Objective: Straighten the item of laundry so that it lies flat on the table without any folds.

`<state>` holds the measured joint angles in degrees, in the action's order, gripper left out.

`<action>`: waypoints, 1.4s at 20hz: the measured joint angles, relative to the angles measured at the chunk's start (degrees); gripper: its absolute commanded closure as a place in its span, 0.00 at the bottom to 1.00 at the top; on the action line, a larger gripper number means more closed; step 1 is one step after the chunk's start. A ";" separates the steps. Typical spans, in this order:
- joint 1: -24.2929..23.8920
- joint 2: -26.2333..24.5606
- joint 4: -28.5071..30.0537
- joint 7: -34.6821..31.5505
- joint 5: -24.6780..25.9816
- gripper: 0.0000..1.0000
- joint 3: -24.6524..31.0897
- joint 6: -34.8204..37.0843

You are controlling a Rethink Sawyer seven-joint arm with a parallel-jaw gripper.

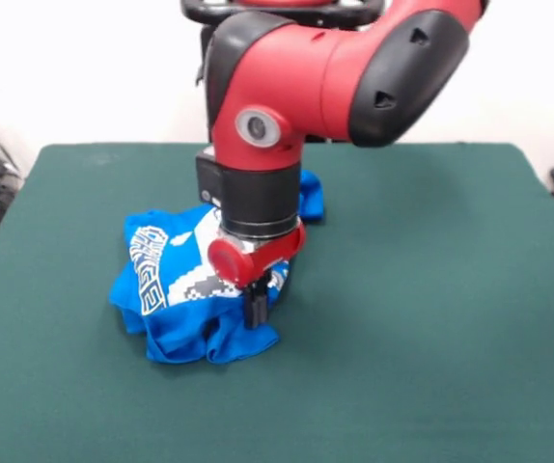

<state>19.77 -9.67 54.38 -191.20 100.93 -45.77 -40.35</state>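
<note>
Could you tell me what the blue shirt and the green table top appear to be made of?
The shirt looks like soft knit fabric, probably cotton: it bunches into limp folds. The table top seems covered in matte, felt-like cloth: no shine, a faintly fuzzy surface.

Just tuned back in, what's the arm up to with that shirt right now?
The red and black arm has its gripper lowered onto the blue T-shirt, which sits bunched up on the green table. The shirt is far from flat: it is crumpled in folds, with only part of the white print and lettering showing and a bit of fabric poking out behind the arm. From this angle I can't tell whether the gripper has actually pinched the cloth.
</note>
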 measured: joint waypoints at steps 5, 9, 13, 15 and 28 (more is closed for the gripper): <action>-2.60 3.26 3.19 0.25 -4.23 1.00 2.96 -0.07; -6.92 7.12 6.65 3.28 -9.96 1.00 6.78 -1.79; -13.04 10.59 10.65 10.99 -15.74 1.00 11.01 -7.12; -15.53 11.42 12.26 15.31 -18.25 1.00 12.46 -9.95; -21.40 12.16 21.59 43.54 -37.29 1.00 17.62 -18.94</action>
<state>-1.63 2.49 75.97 -147.66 63.64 -28.15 -59.29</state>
